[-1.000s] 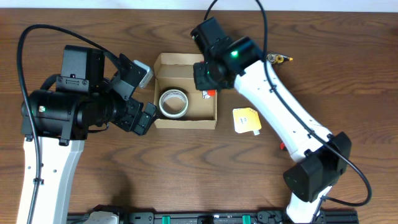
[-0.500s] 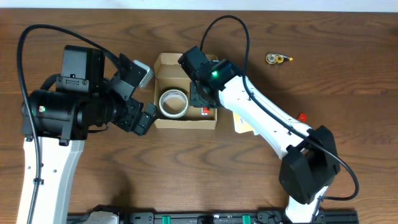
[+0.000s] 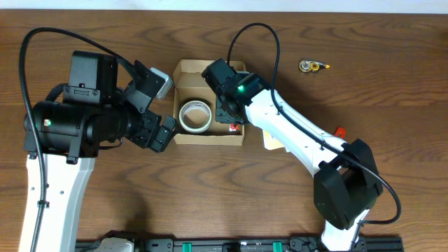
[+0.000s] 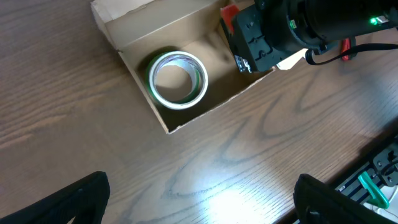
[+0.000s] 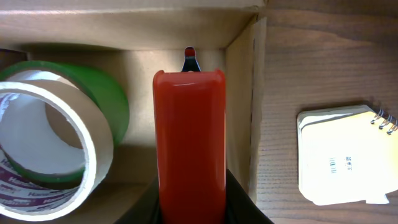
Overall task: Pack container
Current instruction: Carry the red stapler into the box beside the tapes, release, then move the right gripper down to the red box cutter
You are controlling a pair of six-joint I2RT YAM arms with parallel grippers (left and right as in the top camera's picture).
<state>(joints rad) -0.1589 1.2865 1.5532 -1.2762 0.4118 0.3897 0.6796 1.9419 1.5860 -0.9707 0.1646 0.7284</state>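
The container [image 3: 190, 75], an open tan cardboard box, sits at mid-table and holds a whitish tape roll [image 3: 195, 116] with green beneath it [image 5: 109, 93]. My right gripper [image 3: 231, 120] reaches down into the box's right end, shut on a red plastic tool [image 5: 189, 143] with a small metal tip. That tool stands close to the box's right wall [image 5: 239, 93] and next to the roll [image 5: 56, 143]. My left gripper [image 4: 202, 199] hovers wide open over bare wood just left of and in front of the box [image 4: 124, 25], holding nothing.
A pale yellow spiral notepad [image 5: 339, 155] lies on the table right of the box, partly under the right arm [image 3: 294, 133]. A small yellow and metal item [image 3: 313, 66] lies at the far right back. A small red piece [image 3: 340, 131] sits beside the right arm.
The right arm has swung left and lowered the red tool into the box's right end, then nearly settled. The left arm has not moved.
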